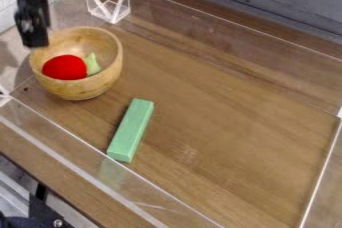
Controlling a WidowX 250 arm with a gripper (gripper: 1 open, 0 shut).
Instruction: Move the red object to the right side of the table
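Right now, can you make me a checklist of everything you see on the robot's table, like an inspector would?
Surface: the table is brown wood grain, edged by low clear walls.
Job's things: the red object lies inside the wooden bowl at the left end of the table, with a pale green bit beside it.
Clutter: a flat green block lies on the table, below and right of the bowl, apart from it.
Grippers: the gripper is above the bowl's left rim, blurred; it is open and holds nothing.
Cables: nothing seen.
Surroundings: a small clear holder stands at the far wall; beyond it is a grey background.
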